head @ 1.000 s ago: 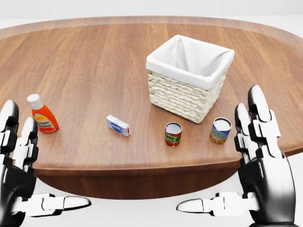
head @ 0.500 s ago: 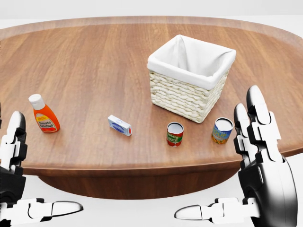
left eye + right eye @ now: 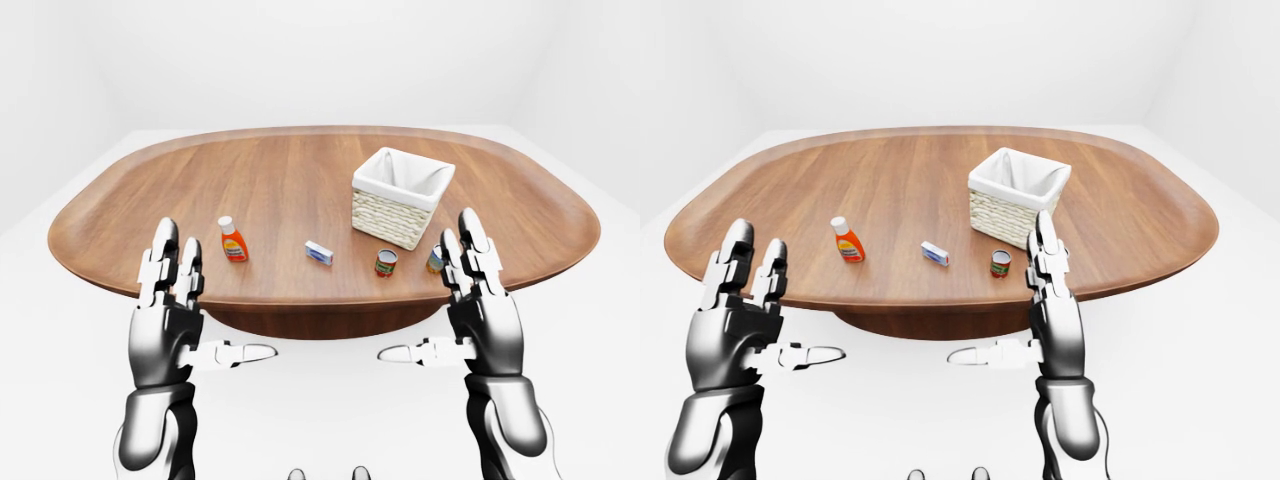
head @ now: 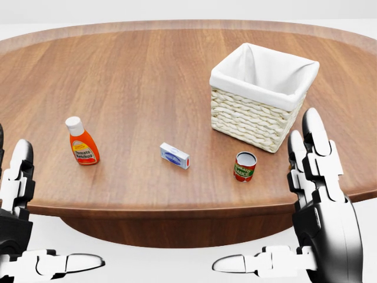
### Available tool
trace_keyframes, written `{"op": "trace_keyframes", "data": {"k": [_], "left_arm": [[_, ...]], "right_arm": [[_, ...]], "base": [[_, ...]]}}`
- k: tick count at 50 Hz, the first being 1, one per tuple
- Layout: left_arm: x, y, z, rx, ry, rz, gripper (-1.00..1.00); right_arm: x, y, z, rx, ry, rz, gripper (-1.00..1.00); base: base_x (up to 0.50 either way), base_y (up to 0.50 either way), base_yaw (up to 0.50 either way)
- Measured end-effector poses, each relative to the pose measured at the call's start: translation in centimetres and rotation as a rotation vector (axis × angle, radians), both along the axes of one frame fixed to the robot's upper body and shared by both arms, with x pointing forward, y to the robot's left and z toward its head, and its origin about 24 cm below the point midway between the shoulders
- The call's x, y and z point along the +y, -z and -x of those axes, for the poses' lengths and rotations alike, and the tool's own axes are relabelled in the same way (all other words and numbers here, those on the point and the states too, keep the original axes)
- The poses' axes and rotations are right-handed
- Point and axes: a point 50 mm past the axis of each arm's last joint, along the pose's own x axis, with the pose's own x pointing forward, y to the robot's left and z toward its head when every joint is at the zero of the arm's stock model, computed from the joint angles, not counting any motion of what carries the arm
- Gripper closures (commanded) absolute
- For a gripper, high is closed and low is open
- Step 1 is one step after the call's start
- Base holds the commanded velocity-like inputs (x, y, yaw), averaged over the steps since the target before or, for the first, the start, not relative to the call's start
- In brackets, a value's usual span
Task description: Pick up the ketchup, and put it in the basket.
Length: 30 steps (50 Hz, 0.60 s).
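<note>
The ketchup [image 4: 83, 144] is an orange bottle with a white cap, standing upright on the left part of the wooden table [image 4: 147, 71]. The wicker basket [image 4: 254, 122] with a white cloth lining stands at the upper right. My left hand [image 3: 200, 300] is open, held below the table's near edge, short of the ketchup. At the same height on the right, my right hand [image 3: 432, 292] is open with fingers pointing up, near the basket's side. Neither hand holds anything.
A small blue-and-white box [image 4: 175, 155] lies between ketchup and basket. A red can [image 4: 245, 166] stands below the basket. A second can [image 3: 436, 260] peeks out behind my right fingers [image 3: 468, 235]. The table's curved edge [image 4: 177, 209] runs just ahead of both hands.
The whole picture has shifted right, so the camera moved left. The second can is now hidden behind my right hand in the head view. My left hand sits about as high as a second ago.
</note>
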Motion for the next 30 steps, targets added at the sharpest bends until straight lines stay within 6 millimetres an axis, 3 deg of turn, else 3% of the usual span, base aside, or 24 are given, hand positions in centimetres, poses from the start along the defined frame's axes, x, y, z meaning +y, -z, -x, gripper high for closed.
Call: {"op": "trace_keyframes", "data": {"k": [10, 30], "left_arm": [[-0.12, -0.09, 0.02, 0.000, -0.006, -0.024, -1.00], [0.04, -0.45, 0.08, -0.016, -0.015, -0.033, -1.00]], "right_arm": [[0.21, -0.06, 0.01, -0.004, 0.008, 0.004, -1.00], [0.59, 0.11, 0.06, 0.005, -0.007, 0.009, -1.00]], "base": [[0.02, 0.00, 0.00], [0.50, 0.00, 0.00]]}}
